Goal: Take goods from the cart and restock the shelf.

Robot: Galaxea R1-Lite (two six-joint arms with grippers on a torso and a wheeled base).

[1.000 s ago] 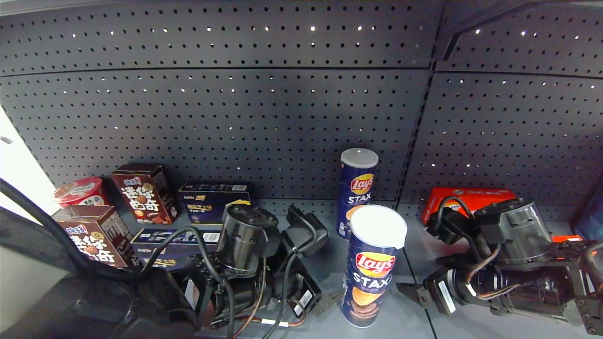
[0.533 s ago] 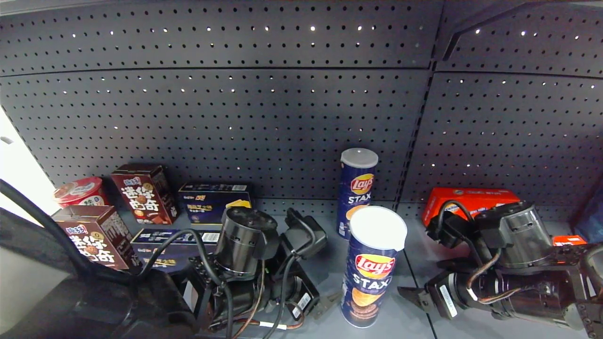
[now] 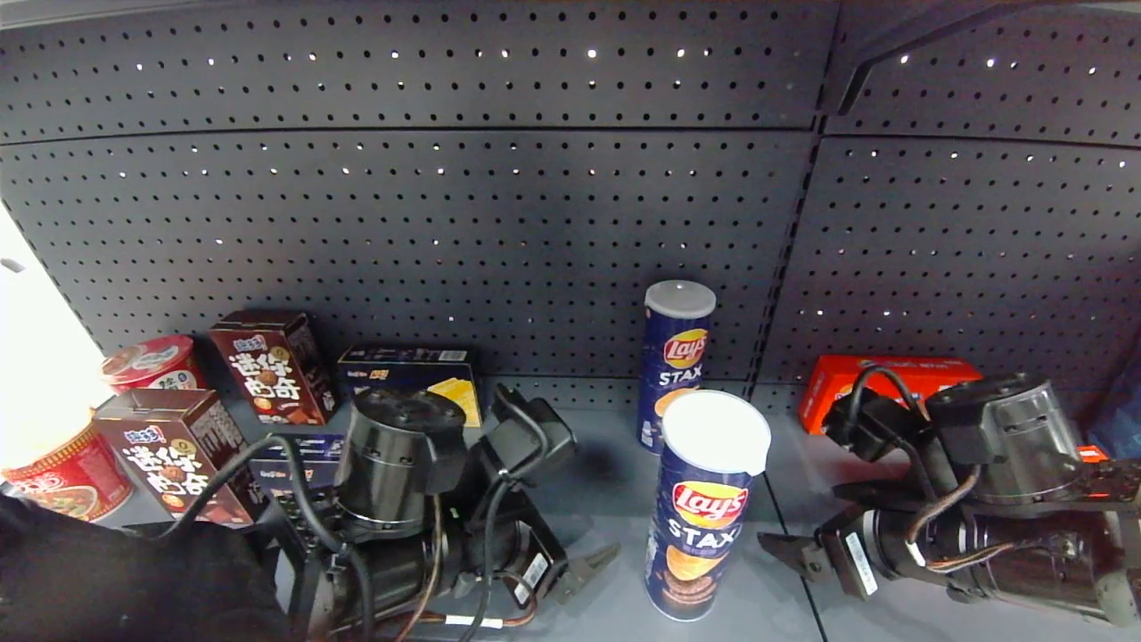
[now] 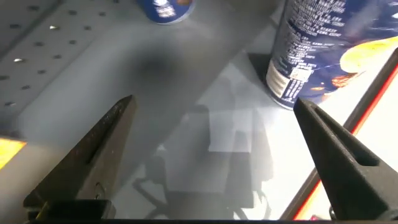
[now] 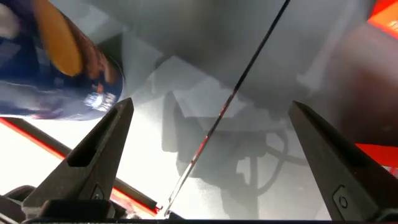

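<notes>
Two tall dark-blue chip cans stand upright on the grey shelf (image 3: 606, 486). The front can (image 3: 710, 508) has a white lid; the back can (image 3: 677, 357) stands right behind it by the pegboard. My left gripper (image 3: 584, 571) lies low on the shelf to the left of the front can, open and holding nothing. My right gripper (image 3: 789, 555) lies to the right of that can, also open and holding nothing. The left wrist view has the left gripper (image 4: 211, 143) over bare shelf, with the front can (image 4: 317, 50) off to one side. The right gripper (image 5: 211, 149) frames the same can (image 5: 56, 68) beside one finger.
Brown snack boxes (image 3: 267, 366) (image 3: 174, 455), red cup-noodle tubs (image 3: 151, 361) (image 3: 53, 473) and dark-blue flat boxes (image 3: 410, 379) fill the shelf's left. An orange box (image 3: 882, 379) lies at the back right. A panel seam (image 3: 784, 526) runs between the can and my right gripper.
My left arm has drawn back to the left, away from the front can, uncovering a red tub at the lower left. My right arm has shifted slightly right. The cans stayed put.
</notes>
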